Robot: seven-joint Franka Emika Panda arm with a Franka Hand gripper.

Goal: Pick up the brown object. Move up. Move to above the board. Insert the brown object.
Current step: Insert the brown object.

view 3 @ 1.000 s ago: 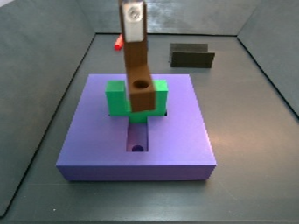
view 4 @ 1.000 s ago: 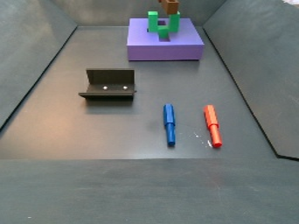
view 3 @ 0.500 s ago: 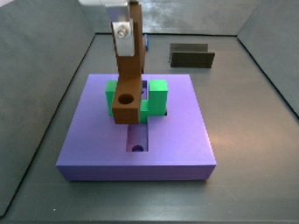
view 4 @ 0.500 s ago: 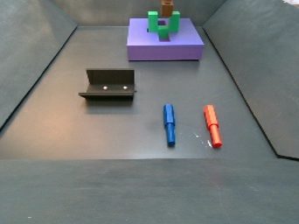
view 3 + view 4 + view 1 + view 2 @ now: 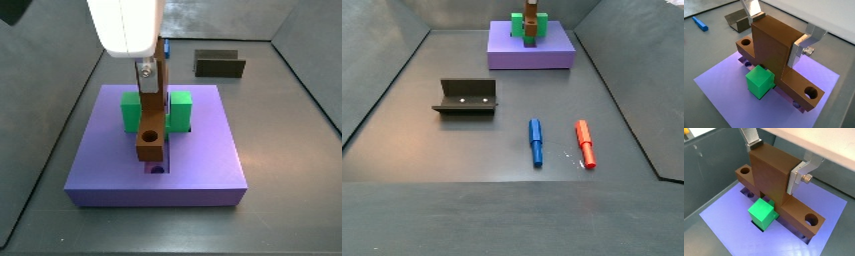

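Observation:
My gripper is shut on the upper end of the brown object, which it holds upright. The bar's lower end, with its round hole, hangs low over the lengthwise slot of the purple board, just in front of the green bracket. In both wrist views the silver fingers clamp the brown object, with the gripper above the green bracket and board. A brown crosswise part with a hole at each end shows below. A side view shows the brown object just above the far board.
The dark fixture stands on the grey floor, also seen behind the board and in a wrist view. A blue pen and a red pen lie side by side. Grey walls enclose the floor.
The gripper has come down with the brown object, from high over the green bracket to lower over it, between its two posts. The bar stands straight again.

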